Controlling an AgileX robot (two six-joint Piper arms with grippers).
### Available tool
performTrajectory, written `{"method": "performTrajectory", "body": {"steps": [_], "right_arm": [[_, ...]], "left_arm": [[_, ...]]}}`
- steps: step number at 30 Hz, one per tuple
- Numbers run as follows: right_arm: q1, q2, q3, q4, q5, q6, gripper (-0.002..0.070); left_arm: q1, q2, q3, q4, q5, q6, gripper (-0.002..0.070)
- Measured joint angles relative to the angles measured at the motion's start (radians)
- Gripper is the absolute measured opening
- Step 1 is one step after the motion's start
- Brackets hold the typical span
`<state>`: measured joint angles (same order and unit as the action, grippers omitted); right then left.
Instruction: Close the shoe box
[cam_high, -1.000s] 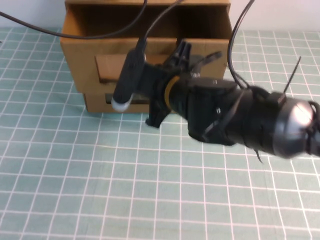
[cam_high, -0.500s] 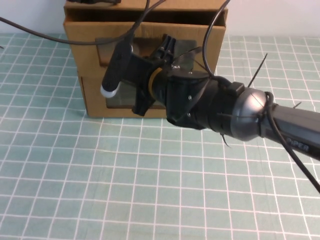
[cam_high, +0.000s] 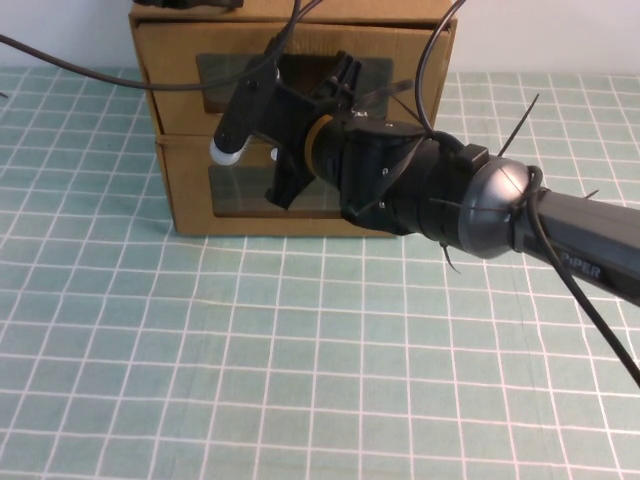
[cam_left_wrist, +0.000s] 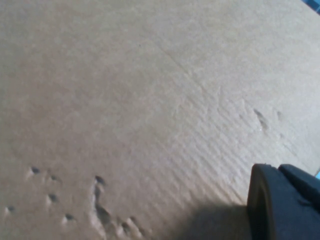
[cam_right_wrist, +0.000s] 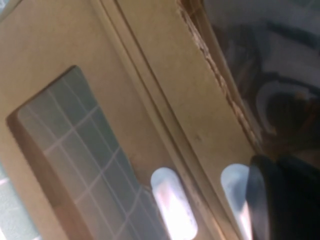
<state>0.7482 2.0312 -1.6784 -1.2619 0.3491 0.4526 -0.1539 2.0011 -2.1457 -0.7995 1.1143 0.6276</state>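
Right gripper (cam_high: 345, 75) pressed against upper shoe box (cam_high: 290, 75) front, pushing drawer flush above lower cardboard box (cam_high: 190, 190); finger state unclear. Left gripper (cam_left_wrist: 285, 205) beside cardboard, likewise unclear.

the upper drawer of the shoe box (cam_high: 290, 65) has slid in and its front now sits flush with the lower box (cam_high: 250, 195). the right gripper (cam_high: 335, 85) has pushed forward with it, against that front.
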Motion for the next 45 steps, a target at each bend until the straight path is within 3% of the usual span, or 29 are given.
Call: {"method": "performTrajectory", "body": {"steps": [11, 17, 22, 30, 35, 40, 45], "right_arm": [[0.010, -0.019, -0.002, 0.121, 0.027, -0.013, -0.0013], [0.085, -0.083, 0.009, 0.422, 0.091, -0.307, -0.0013], [0.129, -0.179, 0.009, 0.642, 0.235, -0.537, -0.0013], [0.124, -0.286, -0.144, 0.738, 0.567, -0.579, -0.0013], [0.040, -0.387, -0.242, 0.820, 0.602, -0.510, -0.0013], [-0.170, -0.524, -0.233, 1.051, 0.617, -0.461, -0.0013], [-0.381, -0.667, -0.081, 1.216, 0.564, -0.453, -0.0013]], "left_arm": [[0.000, 0.000, 0.000, 0.000, 0.008, 0.000, -0.0005], [0.000, -0.037, 0.000, 0.013, 0.020, 0.000, -0.0005], [0.000, -0.124, 0.000, 0.039, 0.036, 0.000, -0.0005], [0.000, -0.265, 0.000, 0.112, 0.116, -0.058, -0.0005], [0.000, -0.368, 0.000, 0.145, 0.145, -0.093, -0.0005], [0.000, -0.479, 0.000, 0.163, 0.152, -0.112, -0.0005], [0.000, -0.615, 0.029, 0.234, 0.156, -0.138, -0.0005]]}}
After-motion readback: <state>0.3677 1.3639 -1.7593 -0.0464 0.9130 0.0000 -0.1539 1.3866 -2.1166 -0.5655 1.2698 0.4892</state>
